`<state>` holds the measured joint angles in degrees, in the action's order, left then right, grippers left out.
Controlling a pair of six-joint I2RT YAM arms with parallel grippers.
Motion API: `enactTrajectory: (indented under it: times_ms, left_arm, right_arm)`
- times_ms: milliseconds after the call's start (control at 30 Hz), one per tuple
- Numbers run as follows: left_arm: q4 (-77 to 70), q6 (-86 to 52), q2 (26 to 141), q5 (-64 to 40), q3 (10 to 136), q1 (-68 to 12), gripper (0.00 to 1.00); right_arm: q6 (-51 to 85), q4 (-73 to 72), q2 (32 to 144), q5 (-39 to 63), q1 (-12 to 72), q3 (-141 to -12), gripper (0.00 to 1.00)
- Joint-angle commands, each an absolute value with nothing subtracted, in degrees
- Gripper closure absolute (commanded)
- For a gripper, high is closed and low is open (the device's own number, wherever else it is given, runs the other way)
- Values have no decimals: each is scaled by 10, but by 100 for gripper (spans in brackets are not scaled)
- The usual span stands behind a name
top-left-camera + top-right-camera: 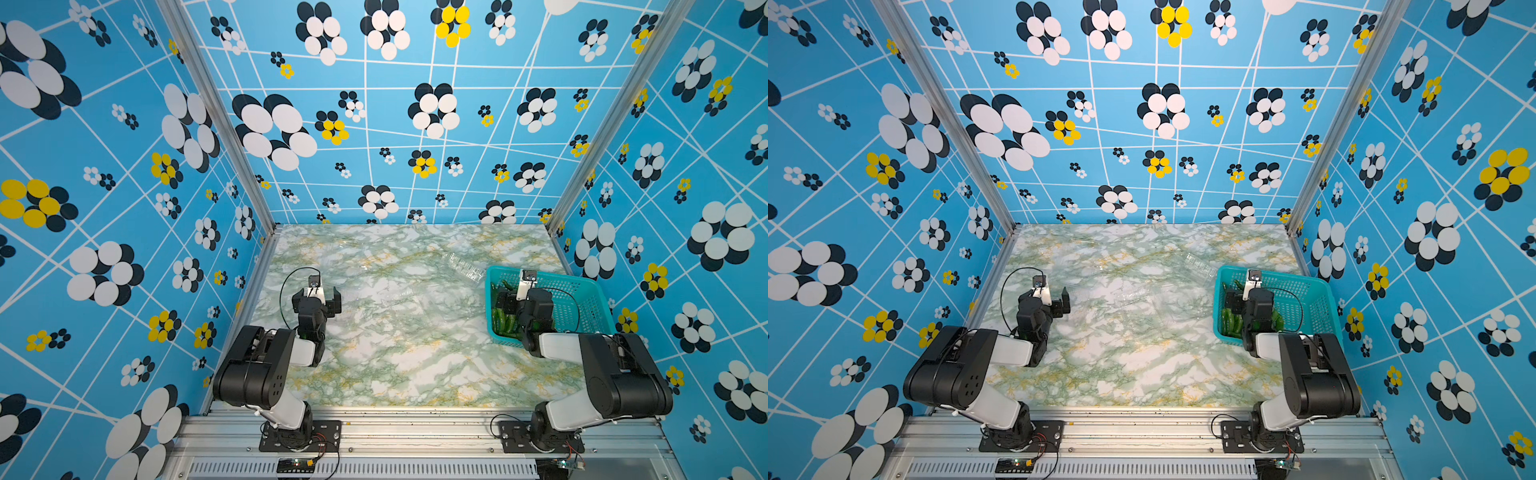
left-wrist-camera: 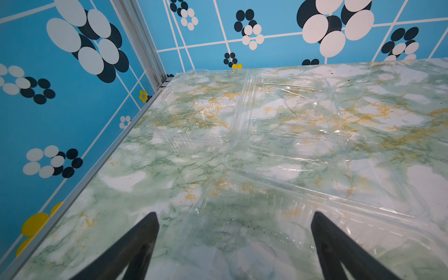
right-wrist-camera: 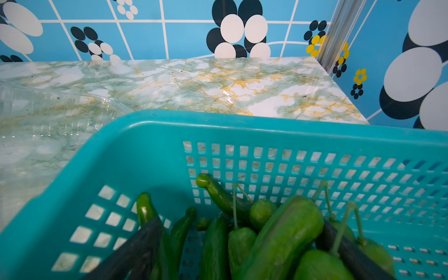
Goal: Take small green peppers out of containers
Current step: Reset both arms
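Note:
Several small green peppers (image 3: 278, 232) (image 1: 1230, 324) lie heaped in the near-left part of a teal basket (image 3: 218, 121); in both top views they show beside the right wrist (image 1: 503, 322). My right gripper (image 3: 240, 221) is down among them, jaws wide open, peppers lying between the fingers. The containers are clear, open and hold nothing: two (image 2: 286, 116) (image 2: 194, 114) lie flat toward the back left, and a third (image 2: 254, 218) lies under my left gripper (image 2: 234, 214), which is open and holds nothing. Another container (image 1: 461, 264) leans at the basket's far-left corner.
The basket (image 1: 582, 282) stands against the right wall on the marble-patterned table (image 1: 395, 365). Patterned blue walls close in the left, back and right sides. A metal rail (image 1: 415, 428) carrying both arm bases runs along the front edge.

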<state>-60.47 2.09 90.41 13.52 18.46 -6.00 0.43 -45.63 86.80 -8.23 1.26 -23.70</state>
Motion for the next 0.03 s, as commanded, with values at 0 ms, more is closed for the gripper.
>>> enactTrajectory:
  times_ms: [0]
  left_arm:
    - [-599,13,896,139,191,-57,1]
  right_arm:
    - [10,-450,866,-75,12,-239,1]
